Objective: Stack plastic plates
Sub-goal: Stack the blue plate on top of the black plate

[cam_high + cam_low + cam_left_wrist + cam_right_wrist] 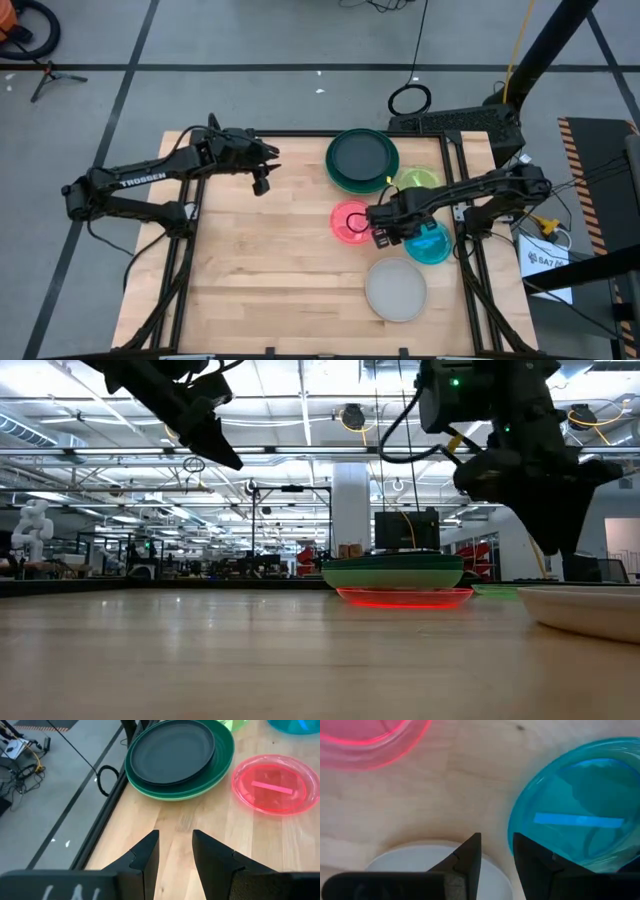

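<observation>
Six plates lie flat on the wooden table (pixel 270 280). A black plate (pixel 360 155) sits in a dark green one (pixel 220 767) at the far side. Beside them lie a yellow-green plate (pixel 422 178), a pink plate (pixel 347 222), a blue plate (pixel 434 247) and a frosted white plate (pixel 396 288). My right gripper (pixel 496 840) hangs open and points down over bare wood between the pink, blue and white plates. My left gripper (pixel 175 837) is open in the air at the table's far left, pointing toward the green stack.
The plates crowd the table's right half, and the left and near parts show bare wood. A black frame (pixel 300 133) runs round the table edge. Cables (pixel 409 98) lie on the floor beyond the far edge.
</observation>
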Motion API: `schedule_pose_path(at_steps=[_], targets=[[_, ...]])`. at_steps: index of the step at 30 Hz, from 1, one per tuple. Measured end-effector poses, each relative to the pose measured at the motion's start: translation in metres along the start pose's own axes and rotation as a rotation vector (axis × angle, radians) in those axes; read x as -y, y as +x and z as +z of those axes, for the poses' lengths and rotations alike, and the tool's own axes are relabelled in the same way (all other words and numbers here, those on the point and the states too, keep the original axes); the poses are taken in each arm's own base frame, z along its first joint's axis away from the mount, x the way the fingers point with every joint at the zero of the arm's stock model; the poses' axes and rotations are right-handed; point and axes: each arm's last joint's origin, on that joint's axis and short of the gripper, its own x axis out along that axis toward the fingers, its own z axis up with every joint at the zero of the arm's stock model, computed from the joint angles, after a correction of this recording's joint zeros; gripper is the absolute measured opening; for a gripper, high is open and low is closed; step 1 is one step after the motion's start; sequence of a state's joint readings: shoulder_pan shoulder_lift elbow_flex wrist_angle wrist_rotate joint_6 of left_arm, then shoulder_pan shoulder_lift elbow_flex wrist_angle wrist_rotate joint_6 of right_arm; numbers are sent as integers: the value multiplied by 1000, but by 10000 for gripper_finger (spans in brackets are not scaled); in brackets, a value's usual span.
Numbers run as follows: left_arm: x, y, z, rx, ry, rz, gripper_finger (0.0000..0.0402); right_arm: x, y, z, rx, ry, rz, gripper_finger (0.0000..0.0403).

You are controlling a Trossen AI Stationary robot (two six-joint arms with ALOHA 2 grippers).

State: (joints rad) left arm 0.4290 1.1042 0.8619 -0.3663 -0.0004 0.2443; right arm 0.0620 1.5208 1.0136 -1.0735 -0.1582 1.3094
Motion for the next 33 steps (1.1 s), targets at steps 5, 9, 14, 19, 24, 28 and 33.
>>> schedule_pose_path(at_steps=[5, 9, 14, 19, 24, 28, 33], targets=[[0, 0, 0, -4, -2, 0, 124, 6, 10, 1, 20, 45, -39, 105], [0, 0, 0, -5, -2, 0, 124, 8, 21, 2, 23, 48, -22, 105], [0, 0, -1, -5, 5, 0, 124, 8, 28, 3, 31, 63, 9, 105], [0, 0, -1, -5, 5, 0, 124, 12, 32, 3, 32, 82, -9, 105], [0, 0, -1, -6, 12, 0, 124, 14, 34, 5, 80, 86, -27, 105], [0, 0, -1, -7, 12, 0, 124, 13, 34, 6, 107, 78, -28, 105], [0, 0, -1, -8, 12, 0, 124, 13, 37, 6, 103, 78, -43, 105]])
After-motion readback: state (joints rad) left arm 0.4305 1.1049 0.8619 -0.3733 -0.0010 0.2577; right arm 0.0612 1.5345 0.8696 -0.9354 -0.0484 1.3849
